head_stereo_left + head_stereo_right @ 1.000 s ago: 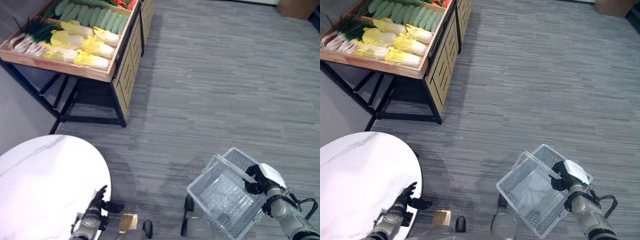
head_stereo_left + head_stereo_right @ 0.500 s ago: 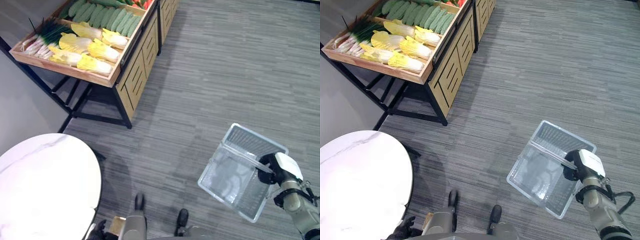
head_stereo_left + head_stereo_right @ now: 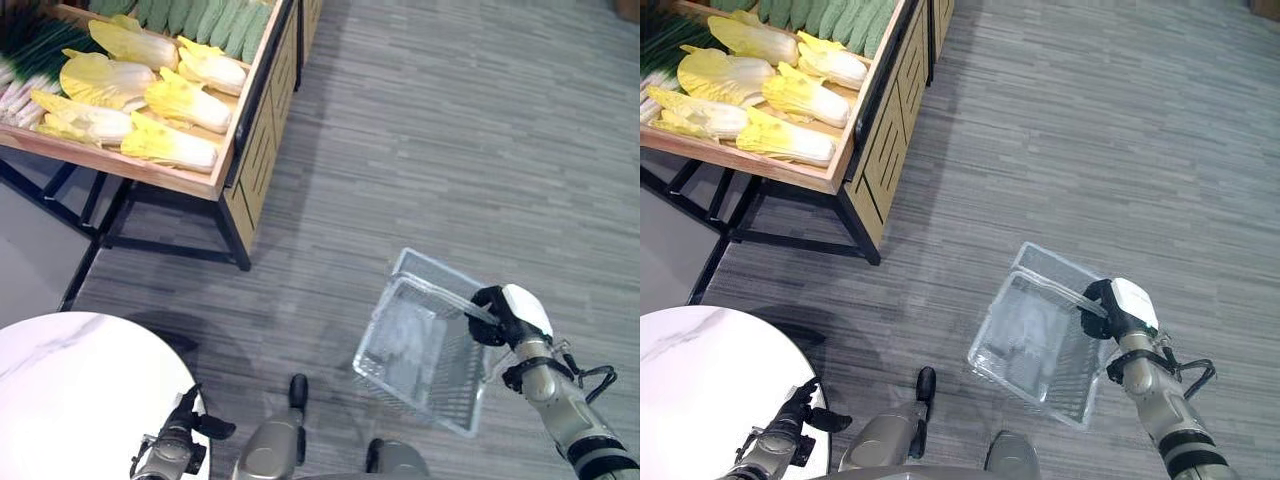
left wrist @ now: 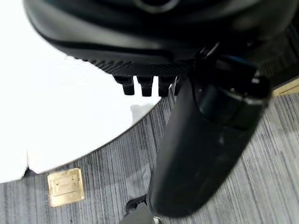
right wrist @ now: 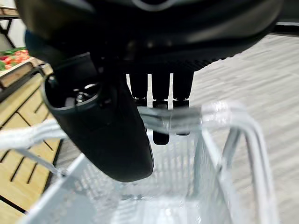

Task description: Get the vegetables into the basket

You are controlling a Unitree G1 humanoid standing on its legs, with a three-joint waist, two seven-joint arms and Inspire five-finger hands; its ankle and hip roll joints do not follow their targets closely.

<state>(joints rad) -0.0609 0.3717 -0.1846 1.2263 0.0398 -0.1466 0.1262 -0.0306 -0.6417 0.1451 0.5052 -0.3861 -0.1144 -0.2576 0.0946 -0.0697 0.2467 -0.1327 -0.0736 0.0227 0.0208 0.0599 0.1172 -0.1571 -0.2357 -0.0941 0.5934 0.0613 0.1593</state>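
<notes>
Yellow napa cabbages (image 3: 185, 105) lie in the wooden stand (image 3: 180, 175) at the upper left. Green cucumbers (image 3: 215, 20) lie behind them and green onions (image 3: 25, 40) at the far left. The clear plastic basket (image 3: 420, 345) hangs over the floor at the lower right, with nothing in it. My right hand (image 3: 508, 315) is shut on its handle (image 5: 187, 116), with fingers (image 5: 161, 93) curled over the bar. My left hand (image 3: 182, 435) hangs open by the table's edge, holding nothing.
A round white table (image 3: 80, 390) fills the lower left corner. The stand rests on black metal legs (image 3: 100, 240) and has slatted wooden side panels (image 3: 255, 150). Grey striped carpet (image 3: 450, 150) stretches between the stand and the basket. A brass floor plate (image 4: 65, 186) lies near the table.
The whole view has shifted, so the stand looks closer and larger. The basket stays in my right hand, now turned more upright. My left hand shows again by the table's edge.
</notes>
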